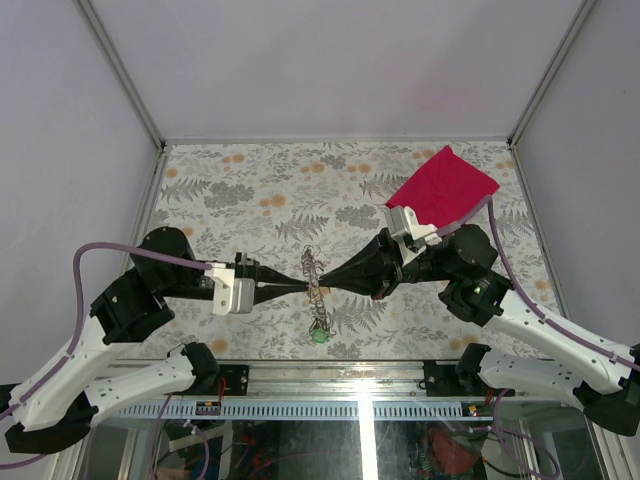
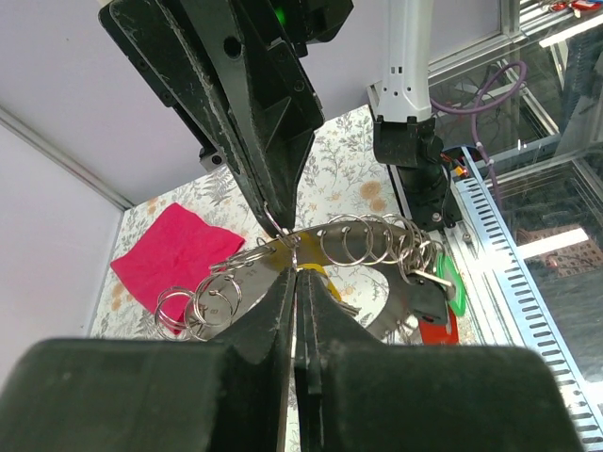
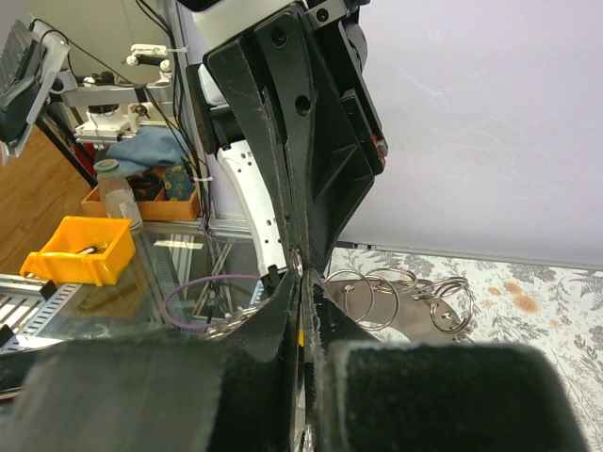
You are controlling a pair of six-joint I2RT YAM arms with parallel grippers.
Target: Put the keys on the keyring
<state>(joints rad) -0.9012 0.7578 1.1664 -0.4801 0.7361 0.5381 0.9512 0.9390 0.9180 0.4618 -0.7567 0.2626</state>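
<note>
The left arm (image 1: pixel 100 350) and right arm (image 1: pixel 545 335) are built from white shells and black joint housings. Lilac cables (image 1: pixel 100 248) are looped along them. Black tapered fingers (image 1: pixel 275 288) are fitted, and a green light (image 1: pixel 478 290) is seen on the right.

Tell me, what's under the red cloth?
Only the flowery table shows around the red cloth. It lies flat with no bump, but anything thin beneath is covered. The right arm hides part of its near edge.

Overhead: I see left fingers (image 1: pixel 280 284) in from 9 o'clock and right fingers (image 1: pixel 350 275) in from 3 o'clock. Both are pinched closed, tips meeting on the keyring chain (image 1: pixel 310 262) at the middle of the surface (image 1: pixel 230 190). Green tag (image 1: pixel 319 336) at chain's 6 o'clock end. Red cloth (image 1: pixel 443 187) at 2 o'clock.
</note>
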